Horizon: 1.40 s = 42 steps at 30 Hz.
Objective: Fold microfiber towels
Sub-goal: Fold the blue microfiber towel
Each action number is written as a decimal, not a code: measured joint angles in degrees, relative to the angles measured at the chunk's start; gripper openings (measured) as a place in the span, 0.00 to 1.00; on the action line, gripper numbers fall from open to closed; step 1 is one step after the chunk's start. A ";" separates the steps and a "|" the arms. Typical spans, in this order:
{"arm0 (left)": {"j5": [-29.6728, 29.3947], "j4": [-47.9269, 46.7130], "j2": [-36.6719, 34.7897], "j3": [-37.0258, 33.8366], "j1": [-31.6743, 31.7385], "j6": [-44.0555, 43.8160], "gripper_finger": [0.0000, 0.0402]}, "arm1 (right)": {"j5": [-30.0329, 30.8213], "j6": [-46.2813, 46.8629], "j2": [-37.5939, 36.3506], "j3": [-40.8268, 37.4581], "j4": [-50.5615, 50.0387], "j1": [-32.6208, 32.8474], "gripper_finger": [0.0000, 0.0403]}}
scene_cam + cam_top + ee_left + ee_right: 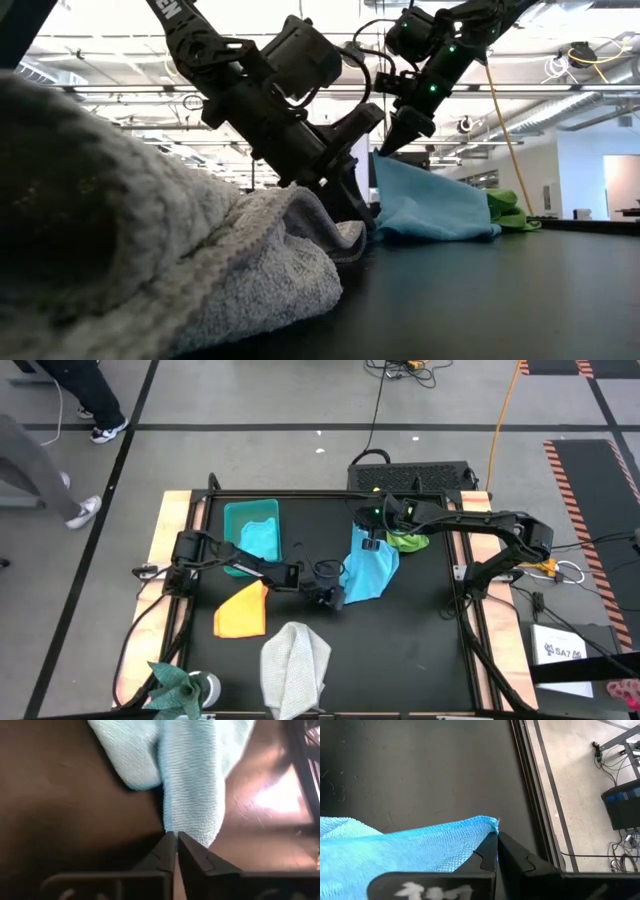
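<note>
high view: light blue towel (368, 570) lies mid-desk between both arms. left wrist view: left gripper (176, 836) is clamped on its near edge; thin bite may slip. right wrist view: right gripper (496, 840) pinches a corner; uneven pulling could skew the fold.

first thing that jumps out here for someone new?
The light blue towel mid-table, pinched at opposite ends: the right pincer lifts its far corner, while the left pincer is shut on its near edge. Around it lie an orange-yellow towel, a light grey towel and a teal bin.
</note>
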 joint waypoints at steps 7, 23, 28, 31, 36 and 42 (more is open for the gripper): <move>-1.90 0.19 0.02 -0.02 -0.74 -0.26 0.01 | 0.00 0.00 0.00 0.00 -0.02 0.00 0.00; -8.94 -13.09 -10.94 -0.04 -0.01 2.48 0.00 | 0.00 -0.26 -0.41 0.00 -1.27 0.02 0.00; -14.60 -24.43 -18.47 0.00 1.35 4.45 0.00 | -0.06 -0.44 -4.31 0.00 -5.04 0.85 0.00; -18.07 -27.63 -23.05 0.00 2.69 5.99 0.00 | -0.20 0.56 -8.27 0.04 -8.86 2.23 0.00; -21.69 -28.16 -29.90 0.00 5.60 11.00 0.00 | -2.04 5.92 -15.07 0.02 -17.60 5.29 0.00; -22.46 -30.33 -37.63 0.00 8.99 17.40 0.00 | -6.07 11.41 -22.58 0.02 -21.58 9.87 0.00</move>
